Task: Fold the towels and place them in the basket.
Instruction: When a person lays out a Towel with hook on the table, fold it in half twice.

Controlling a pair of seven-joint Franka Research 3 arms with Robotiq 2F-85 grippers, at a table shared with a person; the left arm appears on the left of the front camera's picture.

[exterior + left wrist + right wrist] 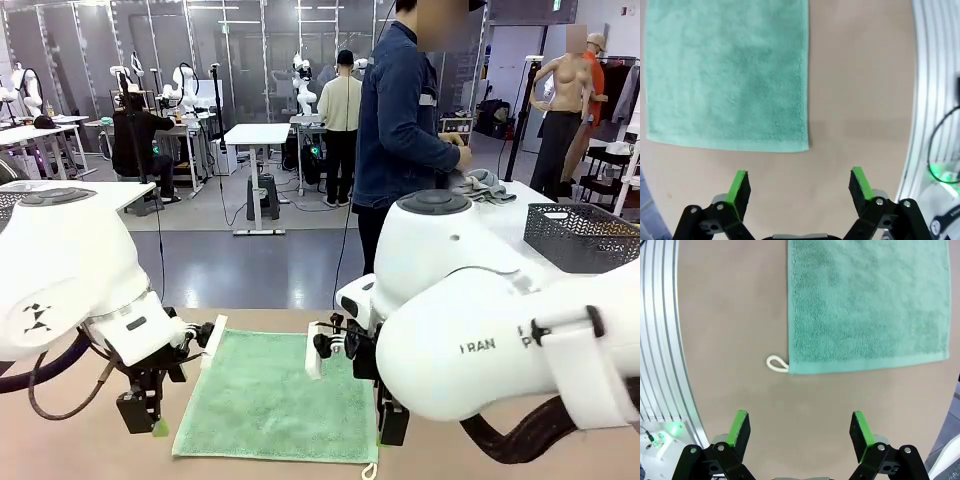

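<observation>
Front view: a mint-green towel (275, 400) lies spread flat on the brown table (80, 450), between the two arms. The left gripper (148, 420) hangs by the towel's near left corner and the right gripper (392, 425) by its near right corner. Whether the jaws are apart is hard to judge from this side. The dark mesh basket (580, 235) stands on a white table at the far right, well apart from the towel. A person in a denim jacket (400, 120) stands beyond, hands at some grey cloths (487, 185).

Left wrist view: the left gripper's jaws stand wide apart with nothing between them, over bare table just short of the towel's corner.

Right wrist view: the right gripper's jaws are likewise spread wide and empty, over bare table near the towel's hem. A small white loop (776, 363) sticks out at the towel's corner.
</observation>
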